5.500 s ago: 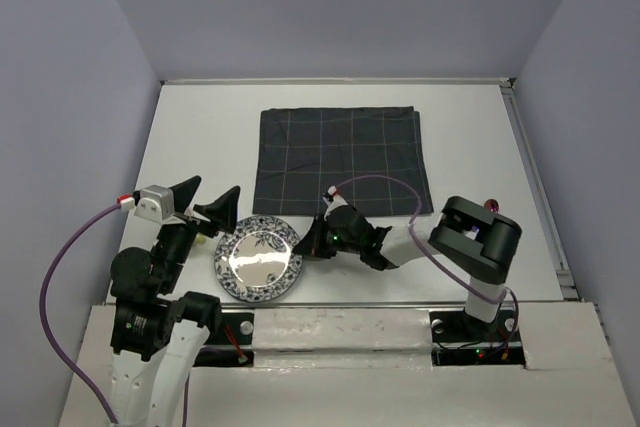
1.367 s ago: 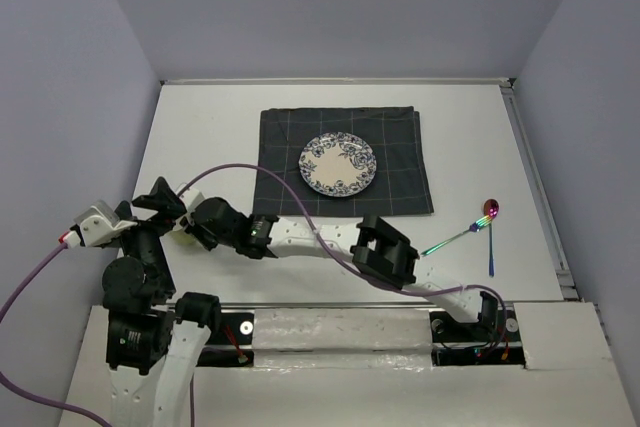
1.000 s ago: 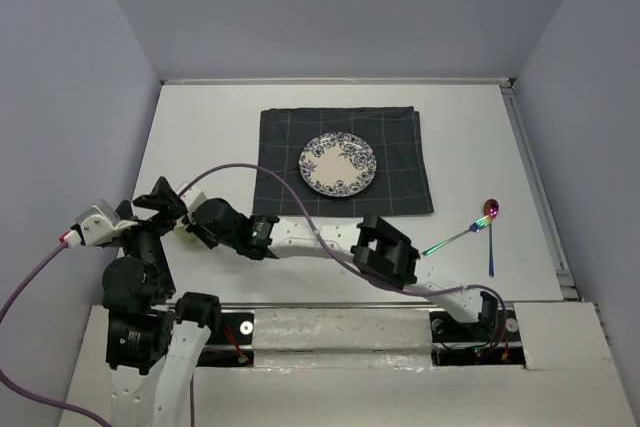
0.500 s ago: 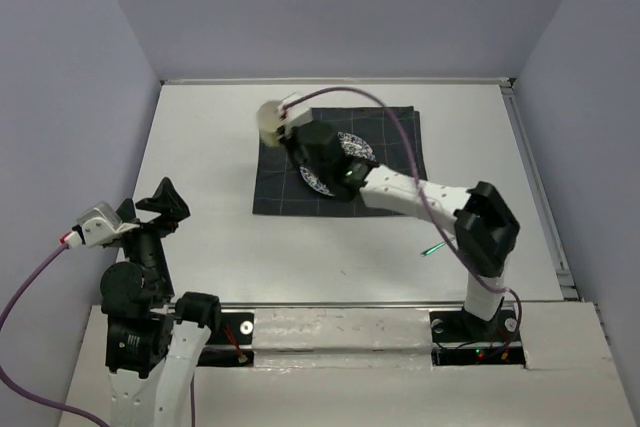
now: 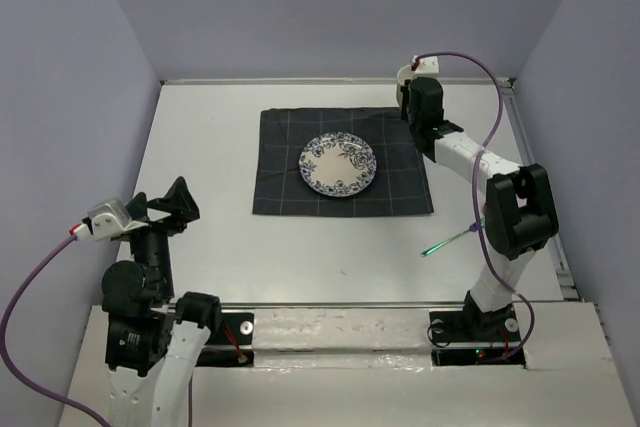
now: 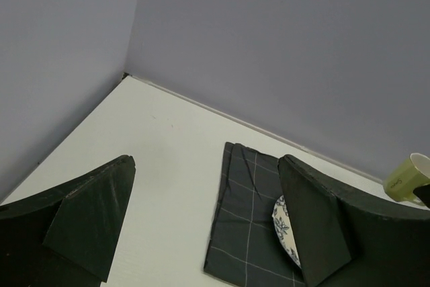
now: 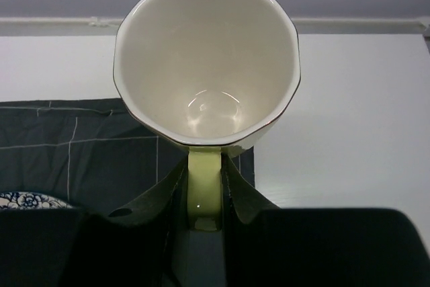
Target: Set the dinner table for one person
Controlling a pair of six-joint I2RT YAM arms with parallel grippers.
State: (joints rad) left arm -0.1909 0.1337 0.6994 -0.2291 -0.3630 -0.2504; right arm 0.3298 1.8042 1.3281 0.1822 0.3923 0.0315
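A blue-patterned plate [image 5: 338, 164] lies in the middle of the dark checked cloth [image 5: 285, 152] on the white dinner table [image 5: 220, 242]. My right gripper [image 5: 414, 107] is above the cloth's far right corner. In the right wrist view it [image 7: 203, 174] is shut on the handle of a pale green mug [image 7: 205, 58], which is upright and empty. The mug also shows in the left wrist view [image 6: 408, 176]. My left gripper [image 5: 172, 204] is open and empty at the near left; the left wrist view [image 6: 206, 162] shows its fingers wide apart.
A thin green utensil handle [image 5: 447, 241] lies on the table at the near right, its far end hidden behind the right arm. The back wall runs close behind the mug. Grey walls stand on the left and right sides.
The right arm has swung from the cloth's left part, over the plate, to the cloth's far right corner, with the mug in its gripper. The left gripper has shifted slightly right.
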